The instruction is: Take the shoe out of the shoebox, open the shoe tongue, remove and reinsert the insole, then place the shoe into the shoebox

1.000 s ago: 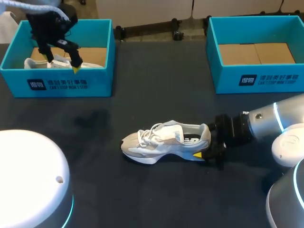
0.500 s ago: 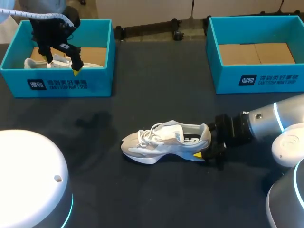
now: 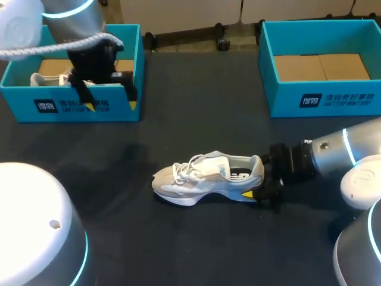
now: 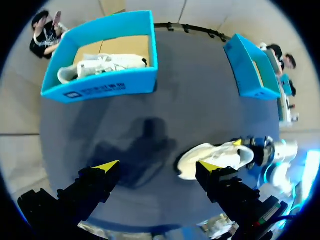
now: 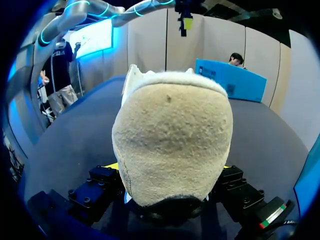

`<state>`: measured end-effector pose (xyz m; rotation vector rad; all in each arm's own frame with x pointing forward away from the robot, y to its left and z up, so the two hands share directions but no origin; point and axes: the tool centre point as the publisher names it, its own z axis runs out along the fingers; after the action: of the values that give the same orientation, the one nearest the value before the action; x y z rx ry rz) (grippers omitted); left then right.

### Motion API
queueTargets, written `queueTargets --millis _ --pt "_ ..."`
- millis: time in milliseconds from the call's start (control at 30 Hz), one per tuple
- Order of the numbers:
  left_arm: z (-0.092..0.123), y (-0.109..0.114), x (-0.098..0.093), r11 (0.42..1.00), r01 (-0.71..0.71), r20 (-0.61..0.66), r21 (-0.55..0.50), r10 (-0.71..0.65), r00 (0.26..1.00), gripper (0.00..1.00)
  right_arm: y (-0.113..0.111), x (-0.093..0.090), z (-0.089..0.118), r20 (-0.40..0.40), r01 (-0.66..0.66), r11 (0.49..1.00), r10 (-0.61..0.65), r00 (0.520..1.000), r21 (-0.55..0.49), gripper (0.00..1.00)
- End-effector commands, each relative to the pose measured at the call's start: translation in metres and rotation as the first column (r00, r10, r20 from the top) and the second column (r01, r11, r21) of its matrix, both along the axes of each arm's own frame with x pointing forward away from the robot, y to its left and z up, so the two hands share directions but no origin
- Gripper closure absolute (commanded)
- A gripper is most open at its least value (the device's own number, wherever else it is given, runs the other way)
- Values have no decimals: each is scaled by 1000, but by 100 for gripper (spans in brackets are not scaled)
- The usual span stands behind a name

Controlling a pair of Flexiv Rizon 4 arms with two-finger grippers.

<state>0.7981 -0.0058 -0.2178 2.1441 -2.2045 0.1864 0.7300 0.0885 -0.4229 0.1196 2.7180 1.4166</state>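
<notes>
Inside the left shoebox [image 3: 71, 108] lies one white shoe [image 3: 43, 78].

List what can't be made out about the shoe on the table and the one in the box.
- Insole: in the head view the shoe has a dark, small opening; in the right wrist view its heel blocks everything inside.
- Right gripper: in the head view the far fingertip is hidden behind the heel.
- Boxed shoe: in the head view the left arm and the left box wall cover most of it.
</notes>
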Motion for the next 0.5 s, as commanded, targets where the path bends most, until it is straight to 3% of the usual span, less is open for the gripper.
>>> queueTargets --millis 33,500 --pt "-16 -31 1 1000 -16 -14 2 16 1000 0 1 0 1 0 2 1000 -2 1000 -4 100" --pt "-39 -103 -22 1000 -8 -43 -16 7 999 0 1 0 1 0 2 1000 -2 1000 -4 100"
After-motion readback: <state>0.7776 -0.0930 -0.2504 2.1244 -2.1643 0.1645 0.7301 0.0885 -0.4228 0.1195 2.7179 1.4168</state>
